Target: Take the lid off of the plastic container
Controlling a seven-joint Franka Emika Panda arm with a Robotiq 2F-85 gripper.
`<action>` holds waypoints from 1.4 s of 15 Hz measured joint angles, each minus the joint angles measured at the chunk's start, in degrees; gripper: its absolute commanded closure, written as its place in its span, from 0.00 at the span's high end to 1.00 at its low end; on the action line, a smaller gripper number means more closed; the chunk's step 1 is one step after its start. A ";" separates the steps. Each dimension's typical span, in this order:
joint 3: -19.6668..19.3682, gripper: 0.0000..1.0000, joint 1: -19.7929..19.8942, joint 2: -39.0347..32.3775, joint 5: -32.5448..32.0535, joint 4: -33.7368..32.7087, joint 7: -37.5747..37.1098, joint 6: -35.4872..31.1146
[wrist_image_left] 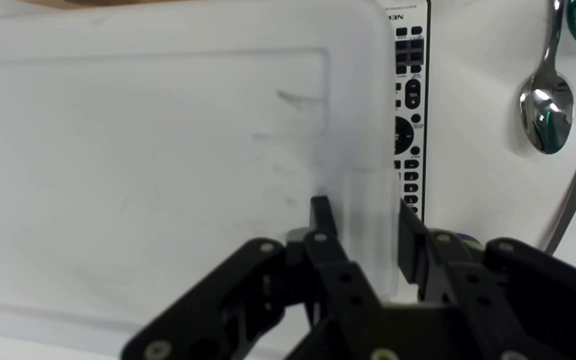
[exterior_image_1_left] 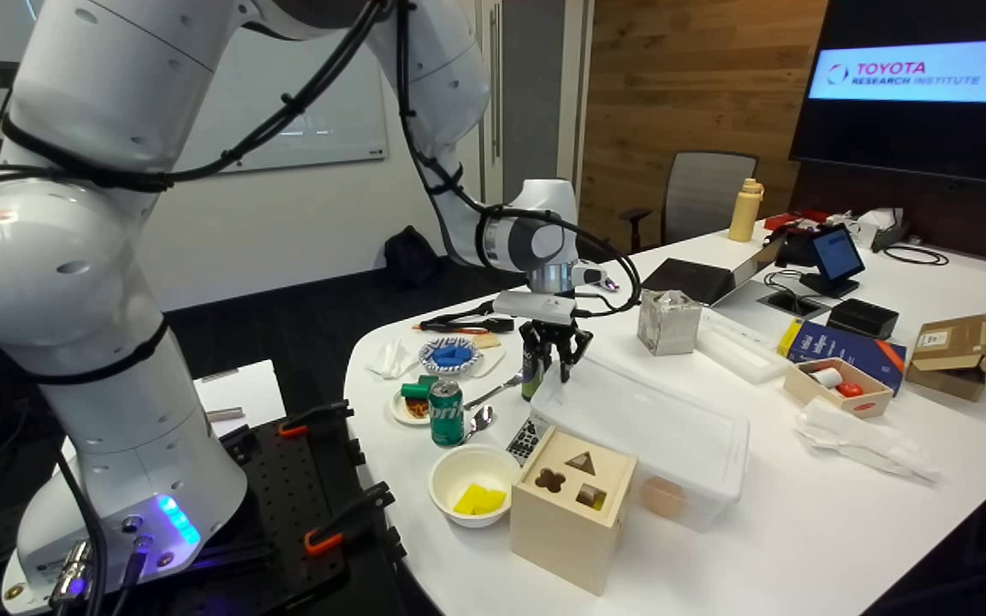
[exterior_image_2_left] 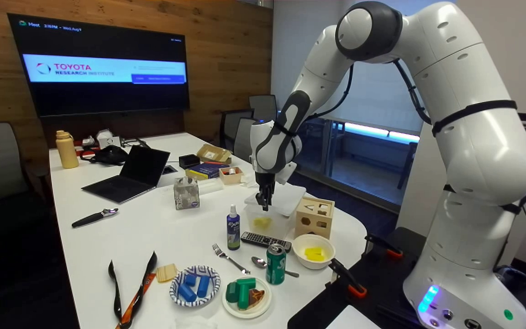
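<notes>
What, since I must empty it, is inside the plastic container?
Something yellow and a tan shape show blurrily in the plastic container. Anything else, under the lid or behind the wooden box, is covered.

wooden box crowding plastic container, bare table opposite

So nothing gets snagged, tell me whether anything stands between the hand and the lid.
Nothing visible does: the hand straddles the edge of the lid. The wooden box stands beside the plastic container, not between them.
</notes>
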State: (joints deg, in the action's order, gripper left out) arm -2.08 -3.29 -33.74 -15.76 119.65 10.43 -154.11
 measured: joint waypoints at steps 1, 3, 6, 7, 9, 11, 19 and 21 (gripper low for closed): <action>0.00 0.08 -0.04 0.08 0.00 0.00 0.00 0.00; -0.05 0.08 -0.18 0.19 -0.02 0.00 -0.18 -0.02; -0.46 0.08 -0.67 0.43 -1.50 0.00 -1.90 -0.37; -0.93 0.08 -1.19 0.56 -2.26 0.01 -2.75 -0.55; -1.96 0.08 -2.41 0.97 -4.08 0.04 -4.70 -0.76; -3.10 0.08 -3.81 1.55 -5.95 0.09 -6.79 -0.82; -11.36 0.08 -12.78 4.22 -19.23 0.82 -22.47 -2.84; -14.54 0.08 -15.55 4.67 -25.51 1.08 -29.47 -4.99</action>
State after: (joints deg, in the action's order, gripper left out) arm -16.63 -18.84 -29.07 -41.28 120.74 -19.04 -159.10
